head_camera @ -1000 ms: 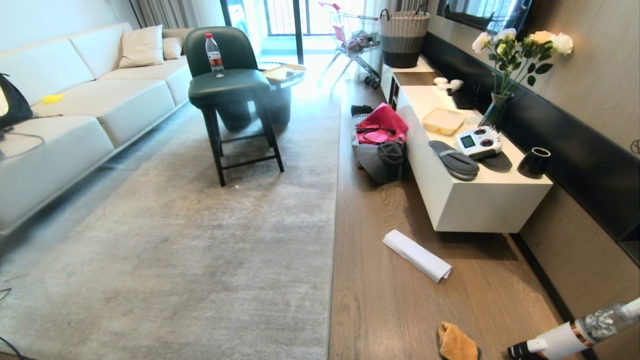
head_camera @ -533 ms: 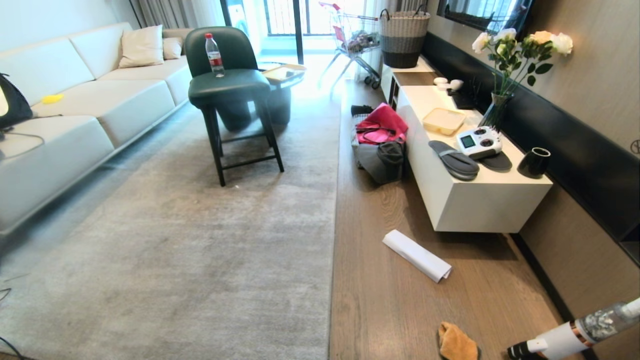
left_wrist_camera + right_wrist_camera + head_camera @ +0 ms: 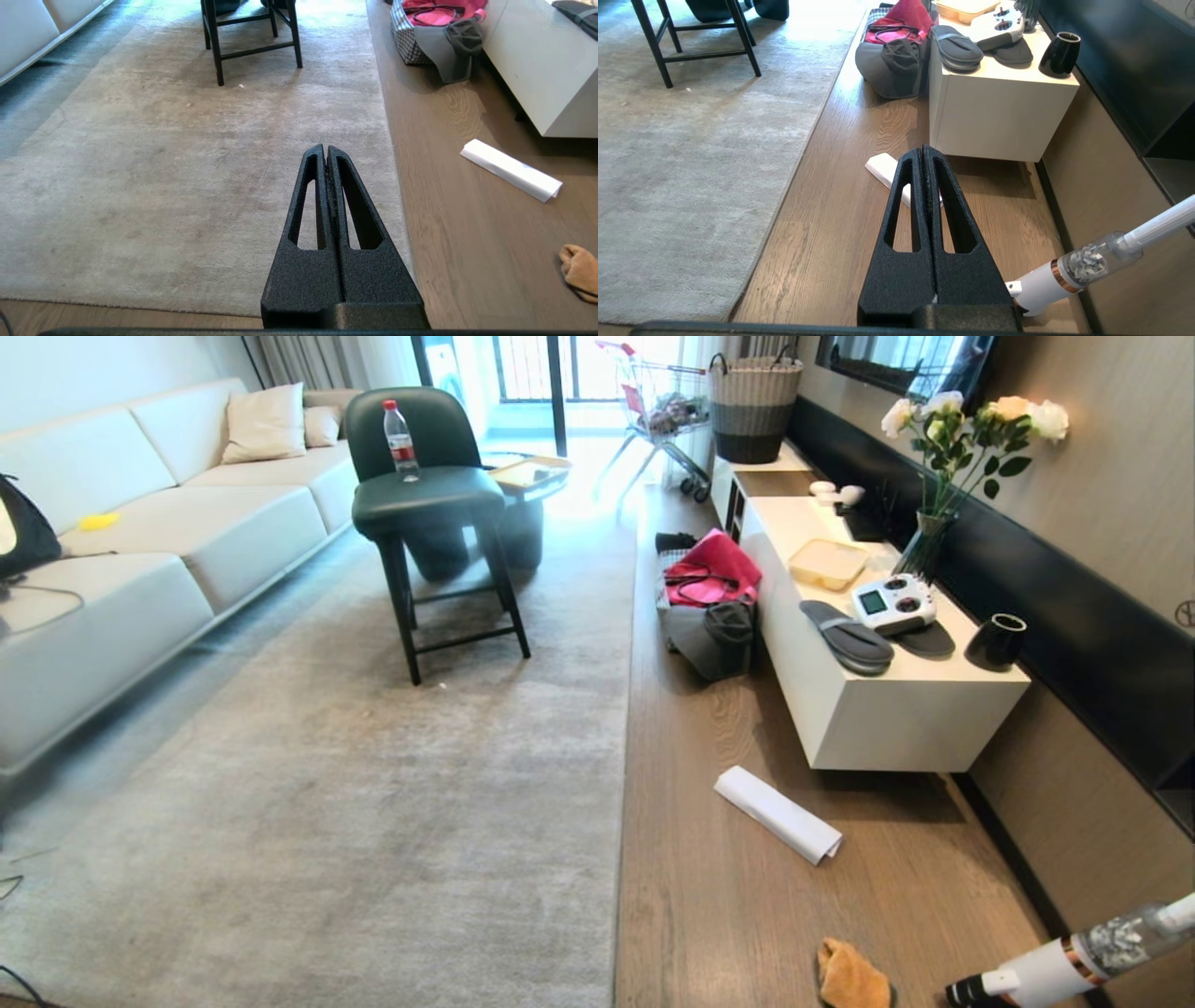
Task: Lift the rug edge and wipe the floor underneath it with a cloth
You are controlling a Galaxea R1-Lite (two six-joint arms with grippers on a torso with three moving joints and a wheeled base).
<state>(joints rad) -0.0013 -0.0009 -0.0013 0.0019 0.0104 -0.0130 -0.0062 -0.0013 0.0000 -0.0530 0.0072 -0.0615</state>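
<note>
A: Where is the rug (image 3: 373, 784)?

B: It lies flat over the left and middle of the floor (image 3: 709, 896), and its right edge runs straight up the room beside the bare planks. No edge is lifted.

A: And the cloth (image 3: 851, 976)?

B: Crumpled on the floor near its front edge, well right of the rug's edge and not touching it. In the left wrist view it shows as an orange-tan lump (image 3: 579, 272) at the picture's border.

A: What else is on those planks?

B: A white rolled paper (image 3: 779, 813) lies between the cloth and the white cabinet (image 3: 887, 719). A handheld vacuum (image 3: 1064, 961) rests just right of the cloth. A pile of bags (image 3: 709, 607) sits against the cabinet's left side.

A: The grippers?

B: Neither shows in the head view. The left gripper (image 3: 325, 151) hangs above the rug near its right edge, its fingers (image 3: 308, 186) pressed together with nothing between them. The right gripper (image 3: 922, 153) hangs over the bare floor in front of the rolled paper, its fingers (image 3: 903, 196) also pressed together and empty.

A: On the rug?

B: A dark green chair (image 3: 429, 504) with a water bottle (image 3: 400, 439) on its seat.
</note>
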